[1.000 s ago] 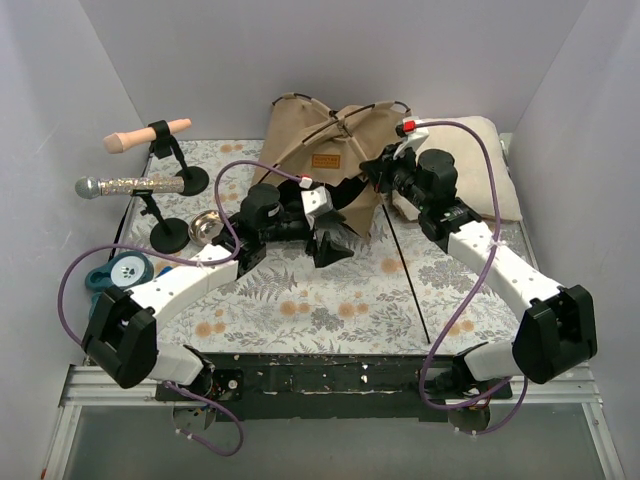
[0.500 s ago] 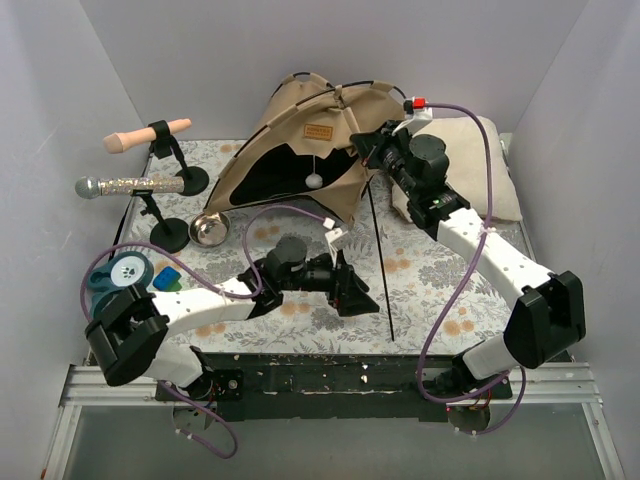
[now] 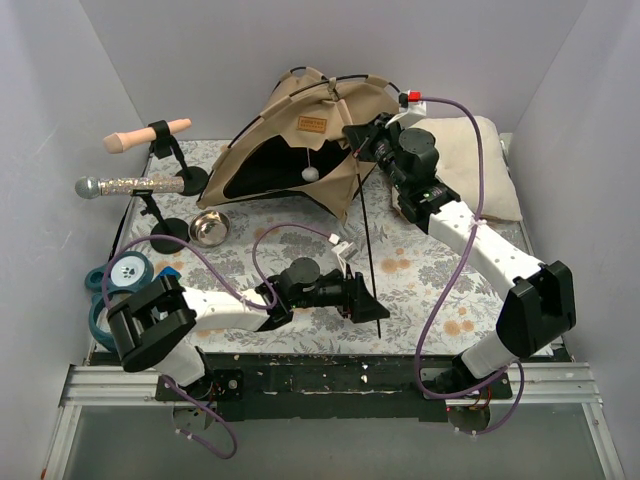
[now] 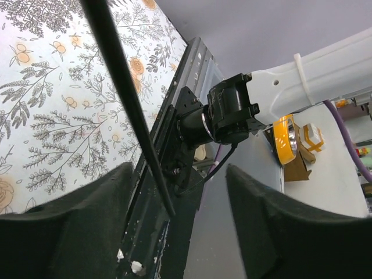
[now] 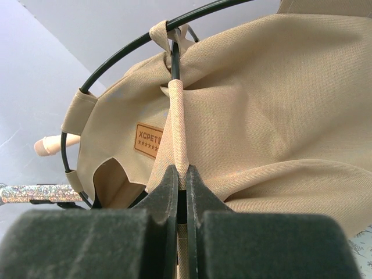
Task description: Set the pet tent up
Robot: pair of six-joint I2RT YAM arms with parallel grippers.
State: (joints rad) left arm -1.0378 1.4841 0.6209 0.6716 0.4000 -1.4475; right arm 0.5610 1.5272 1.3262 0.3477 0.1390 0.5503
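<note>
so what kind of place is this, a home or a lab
Probably a robot lab test cell: plain grey walls box in a cloth-covered table, two robot arms are bolted to a rail at its near edge, and a microphone on a stand sits near the pet tent.

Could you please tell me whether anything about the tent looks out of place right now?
Yes: one thin black pole sticks loose out of the pet tent, slanting forward, its free end between the left gripper's open fingers.
</note>
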